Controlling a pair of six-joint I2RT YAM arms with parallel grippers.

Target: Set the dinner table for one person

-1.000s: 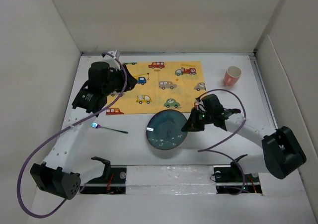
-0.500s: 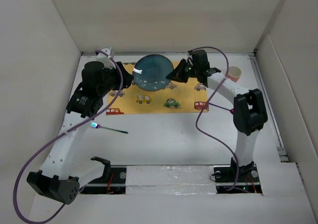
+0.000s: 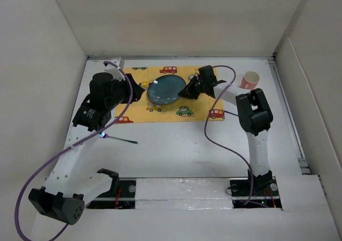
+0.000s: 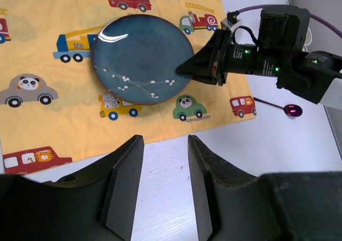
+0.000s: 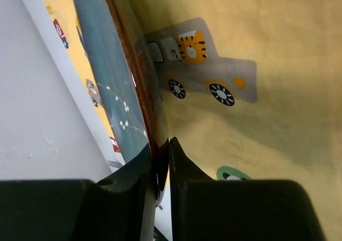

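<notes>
A dark blue plate (image 3: 166,89) with white blossom marks is over the yellow car-print cloth (image 3: 171,108) on the white dinner table (image 3: 187,150). My right gripper (image 3: 185,91) is shut on the plate's right rim; in the right wrist view the rim (image 5: 140,75) runs between the jaws, and the left wrist view shows the plate (image 4: 140,56) with the right gripper (image 4: 184,69) at its edge. My left gripper (image 4: 164,145) is open and empty high above the left part of the cloth. A fork (image 3: 118,139) lies at the left. A spoon (image 4: 291,109) lies right of the cloth.
A pink paper cup (image 3: 249,80) stands at the back right. Cream walls close the table on three sides. The right arm's purple cable (image 3: 214,123) loops over the middle right of the table.
My right gripper carried the plate from the near middle of the table to the back, then lowered it onto the cloth. My left arm shifted slightly.
</notes>
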